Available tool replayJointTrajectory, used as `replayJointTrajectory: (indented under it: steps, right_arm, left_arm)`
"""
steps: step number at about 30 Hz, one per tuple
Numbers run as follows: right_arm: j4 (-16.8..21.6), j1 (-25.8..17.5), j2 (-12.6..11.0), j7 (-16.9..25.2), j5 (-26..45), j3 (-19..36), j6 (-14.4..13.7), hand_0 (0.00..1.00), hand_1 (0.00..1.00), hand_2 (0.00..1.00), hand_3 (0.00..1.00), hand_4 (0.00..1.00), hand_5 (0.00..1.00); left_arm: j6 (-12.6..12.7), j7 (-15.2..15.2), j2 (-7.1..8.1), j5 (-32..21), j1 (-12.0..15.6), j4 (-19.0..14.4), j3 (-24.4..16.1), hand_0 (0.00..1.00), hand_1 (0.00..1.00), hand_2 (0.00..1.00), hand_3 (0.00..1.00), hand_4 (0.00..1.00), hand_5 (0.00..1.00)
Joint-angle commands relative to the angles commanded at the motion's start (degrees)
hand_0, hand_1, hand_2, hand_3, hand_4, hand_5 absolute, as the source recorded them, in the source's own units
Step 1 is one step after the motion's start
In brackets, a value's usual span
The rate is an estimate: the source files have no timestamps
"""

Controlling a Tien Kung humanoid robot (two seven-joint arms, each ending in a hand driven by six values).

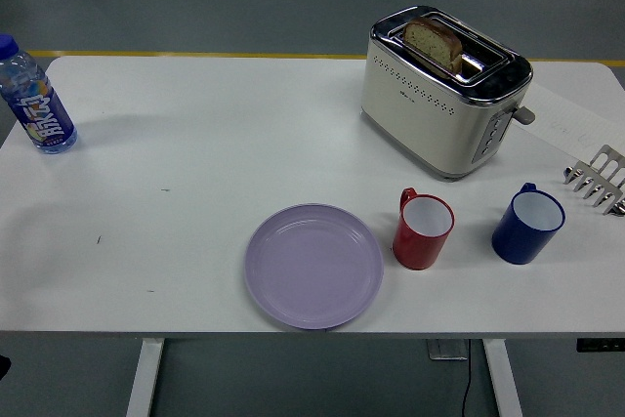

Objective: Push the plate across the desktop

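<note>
A pale purple plate (313,266) lies empty on the white table (195,144), close to the near edge and a little right of centre. Neither of my hands shows over the table. Only a small dark shape shows at the bottom left corner (3,366), below the table edge, too little to tell what it is.
A red mug (423,229) stands just right of the plate, a blue mug (527,224) further right. A cream toaster (444,91) with a bread slice (434,42) stands behind them. A water bottle (36,100) is at the far left. A metal rack (598,179) sits at the right edge.
</note>
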Motion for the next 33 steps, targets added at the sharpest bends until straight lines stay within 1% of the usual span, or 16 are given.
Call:
replayJointTrajectory:
  steps: [5,6,8,9,12,13,14,15,16,19,33]
  right_arm:
    - [0.1,0.09,-0.08,0.02,-0.18,0.17,-0.03,0.59,0.588,0.731,0.649,0.442,0.44]
    - [0.12,0.1,-0.11,0.01,-0.25,0.21,-0.04,0.59,0.587,0.73,0.649,0.443,0.439]
    - [0.13,0.11,-0.13,0.0,-0.33,0.28,-0.04,0.59,0.587,0.73,0.649,0.443,0.439]
    - [0.13,0.13,-0.13,-0.01,-0.34,0.3,-0.04,0.59,0.587,0.73,0.649,0.443,0.439]
    - [0.15,0.22,-0.13,-0.01,-0.4,0.38,-0.06,0.59,0.587,0.73,0.649,0.443,0.439]
    - [0.15,0.24,-0.14,-0.01,-0.41,0.39,-0.06,0.59,0.588,0.73,0.649,0.443,0.439]
    - [0.15,0.28,-0.14,0.0,-0.42,0.39,-0.06,0.59,0.588,0.73,0.649,0.443,0.439]
    - [0.16,0.3,-0.15,0.0,-0.43,0.4,-0.06,0.59,0.588,0.73,0.649,0.443,0.439]
    - [0.15,0.34,-0.15,0.0,-0.4,0.37,-0.07,0.59,0.588,0.73,0.649,0.443,0.439]
    - [0.15,0.4,-0.17,0.01,-0.38,0.31,-0.06,0.59,0.587,0.73,0.649,0.443,0.438]
    - [0.16,0.56,-0.23,0.02,-0.48,0.32,-0.06,0.589,0.587,0.73,0.648,0.442,0.438]
  left_arm:
    - [-0.71,0.53,-0.12,0.06,-0.04,-0.63,-0.84,0.735,0.779,0.778,0.681,0.582,0.998]
    - [-1.13,0.79,-0.21,-0.14,-0.01,-0.93,-1.09,0.671,0.726,0.714,0.629,0.579,0.998]
    - [-2.08,1.48,-0.34,-0.56,0.09,-1.54,-1.42,0.671,0.726,0.714,0.629,0.579,0.998]
    - [-2.88,2.17,-0.38,-0.81,0.17,-2.08,-1.64,0.671,0.726,0.714,0.629,0.579,0.998]
    - [-6.88,5.63,-0.43,-1.51,0.36,-4.02,-2.29,0.671,0.726,0.714,0.629,0.579,0.998]
    - [-7.64,6.26,-0.42,-1.62,0.38,-4.3,-2.37,0.652,0.715,0.7,0.621,0.576,0.998]
    - [-8.88,7.53,-0.38,-1.87,0.35,-4.86,-2.54,0.652,0.715,0.7,0.621,0.576,0.998]
    - [-9.54,8.24,-0.37,-1.96,0.34,-5.09,-2.62,0.652,0.715,0.7,0.621,0.576,0.998]
    - [-10.89,9.72,-0.28,-2.1,0.29,-5.61,-2.82,0.652,0.715,0.7,0.621,0.576,0.998]
    - [-12.48,11.67,-0.12,-1.75,0.25,-6.22,-3.14,0.658,0.719,0.702,0.624,0.58,0.998]
    - [-13.29,13.6,0.27,-0.56,0.08,-5.97,-3.33,0.664,0.723,0.704,0.627,0.58,0.998]
